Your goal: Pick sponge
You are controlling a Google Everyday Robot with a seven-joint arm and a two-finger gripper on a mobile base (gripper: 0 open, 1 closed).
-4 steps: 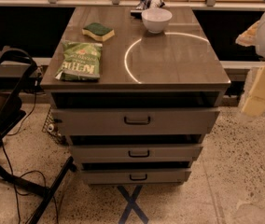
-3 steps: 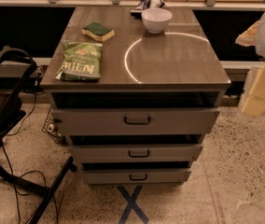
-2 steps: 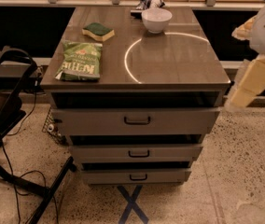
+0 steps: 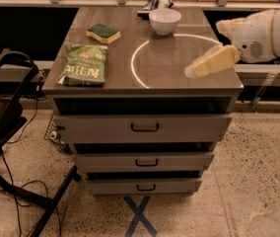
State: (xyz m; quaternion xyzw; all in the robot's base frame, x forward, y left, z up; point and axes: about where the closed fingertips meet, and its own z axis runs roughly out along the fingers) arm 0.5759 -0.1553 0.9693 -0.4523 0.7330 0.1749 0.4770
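The sponge [image 4: 103, 33], dark green on top with a yellow base, lies at the back left of the cabinet top [image 4: 179, 58]. My gripper [image 4: 199, 68] reaches in from the right on a white arm [image 4: 261, 33] and hovers over the right front part of the top. It is well to the right of the sponge and nearer the front, and it holds nothing that I can see.
A flat green snack bag [image 4: 84, 64] lies front left, in front of the sponge. A white bowl [image 4: 165, 20] stands at the back centre with a dark item [image 4: 155, 3] behind it. Drawers [image 4: 145, 127] sit below. A black chair frame [image 4: 2, 112] stands at the left.
My arm has swung in from the right edge to the left, so the gripper is now over the cabinet top's right side. The sponge, bag and bowl have not moved.
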